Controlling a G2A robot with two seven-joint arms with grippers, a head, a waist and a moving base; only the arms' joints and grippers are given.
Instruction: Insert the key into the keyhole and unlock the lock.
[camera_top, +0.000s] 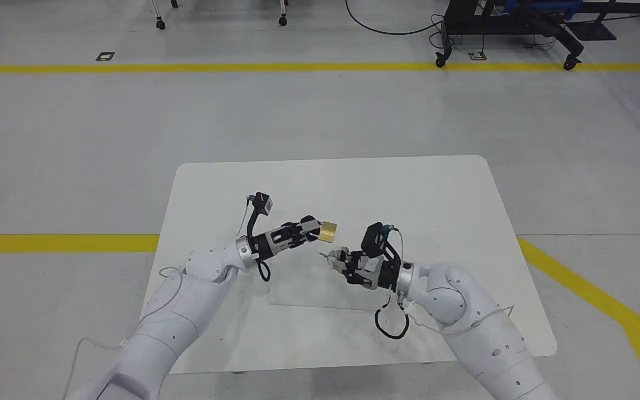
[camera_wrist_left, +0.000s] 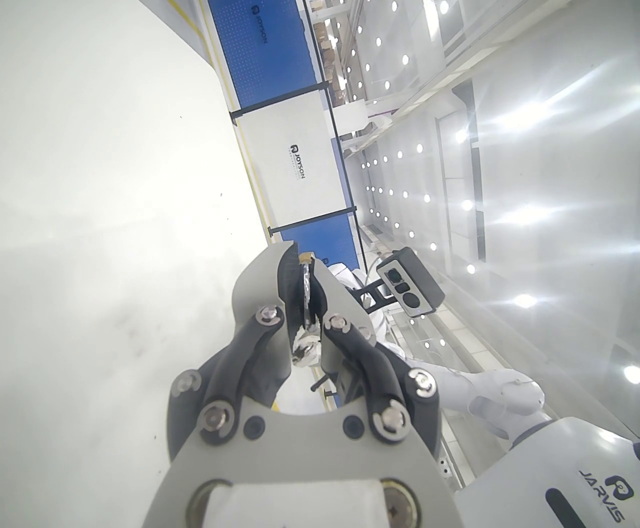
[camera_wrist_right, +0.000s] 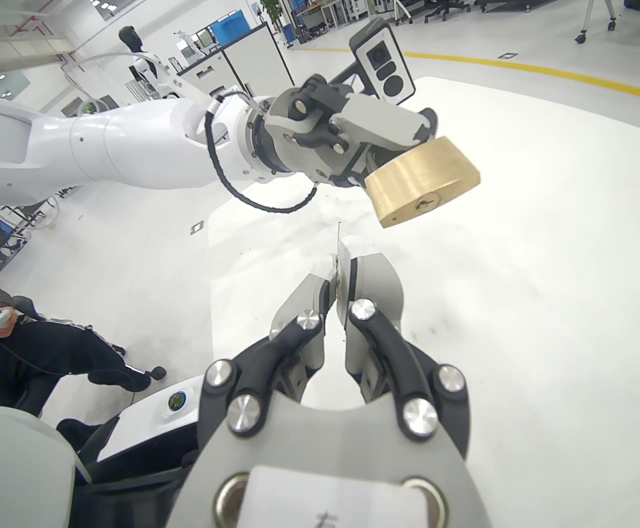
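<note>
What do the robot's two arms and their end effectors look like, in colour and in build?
The left arm and right arm are glossy white, with rounded shells. The left end effector and right end effector match: grey fingers, black linkage bars, round silver screws. A black cable loops at the left wrist; a black camera sits on a bracket nearby.

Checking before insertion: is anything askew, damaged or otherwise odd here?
Nothing stands out. Left gripper holds the lock aloft, keyhole facing the key pinched in the right gripper; key and lock are apart; the table shows only faint scuffs.
</note>
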